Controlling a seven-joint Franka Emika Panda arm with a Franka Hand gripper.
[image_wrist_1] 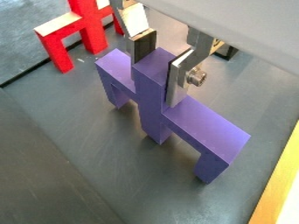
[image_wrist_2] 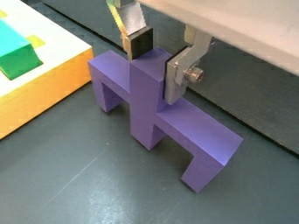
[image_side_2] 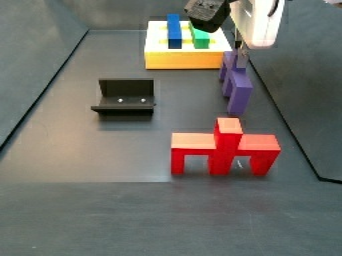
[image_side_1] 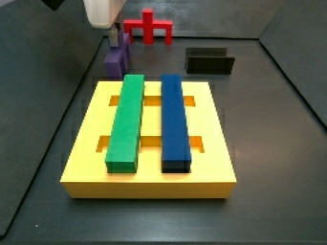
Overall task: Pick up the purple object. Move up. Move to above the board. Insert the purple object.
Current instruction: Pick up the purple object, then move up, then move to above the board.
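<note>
Dark grey matte flooring fills every view, walled by dark panels at the sides.

Nearest in a side view, the board (image_side_1: 151, 144) lies flat, yellow with cut slots, bearing a long green bar (image_side_1: 125, 122) and a long blue bar (image_side_1: 174, 123) side by side. At 11 o'clock beyond it stands the purple block (image_side_1: 115, 60), close to the board's far edge but apart from it. At 1 o'clock sits the fixture (image_side_1: 209, 62), and farthest back, at 12 o'clock, the red piece (image_side_1: 148, 27) stands upright.

The hand (image_side_1: 113, 36) hangs directly over the purple block, its white body cut by the frame edge. In both wrist views the purple block (image_wrist_1: 163, 109) rests on the floor on its end legs, its central post rising between the fingers (image_wrist_1: 184, 74). The hand (image_wrist_2: 159, 59) straddles that post narrowly; the silver plate (image_wrist_2: 177, 75) lies against one face and the dark pad (image_wrist_2: 139, 41) sits at the other face, though a firm squeeze cannot be told. A corner of the board (image_wrist_2: 35, 79) shows just beside the block.
</note>
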